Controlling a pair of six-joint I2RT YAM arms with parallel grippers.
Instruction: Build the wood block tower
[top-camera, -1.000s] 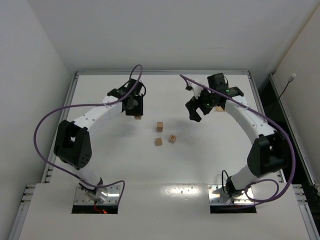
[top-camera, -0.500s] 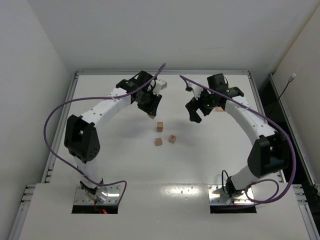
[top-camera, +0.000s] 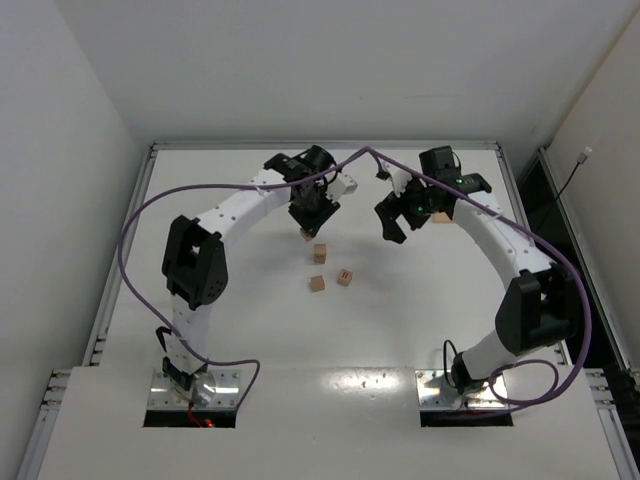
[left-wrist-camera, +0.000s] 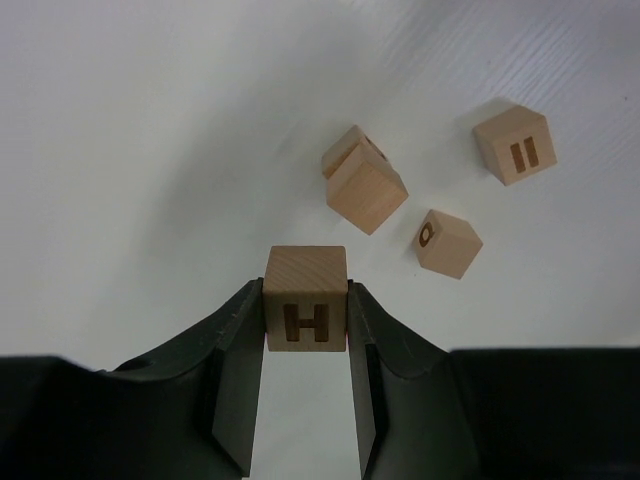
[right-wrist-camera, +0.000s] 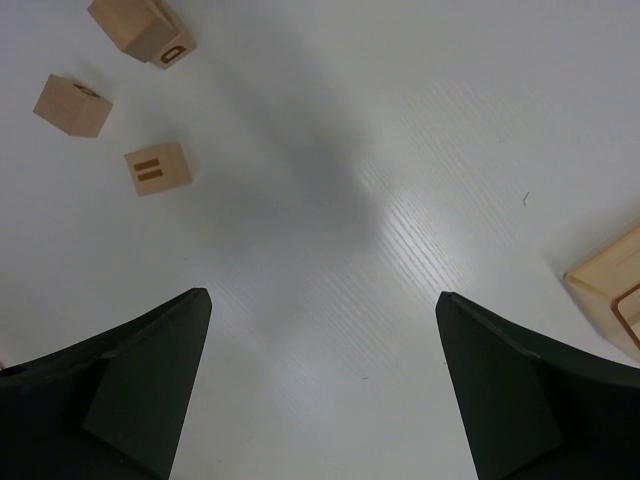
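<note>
My left gripper (left-wrist-camera: 305, 310) is shut on a wood block marked H (left-wrist-camera: 305, 275) and holds it above the table, just short of the other blocks. Ahead of it one plain cube (left-wrist-camera: 367, 190) seems to sit skewed on top of another, a low tower (top-camera: 320, 253). A cube marked O (left-wrist-camera: 447, 243) and a cube with two bars (left-wrist-camera: 515, 146) lie loose to the right of it. In the top view my left gripper (top-camera: 306, 228) hangs just behind the tower. My right gripper (top-camera: 392, 227) hovers open and empty to the right, the same cubes (right-wrist-camera: 158, 167) far to its upper left.
A pale wooden tray (right-wrist-camera: 612, 283) lies at the right, its corner showing in the right wrist view, and in the top view it is mostly hidden under the right arm (top-camera: 470, 215). The left arm's purple cable (top-camera: 150, 205) loops wide over the left side.
The left arm has swung right from the back left toward the middle, carrying the H block up to the tower. The right arm has hardly moved.
</note>
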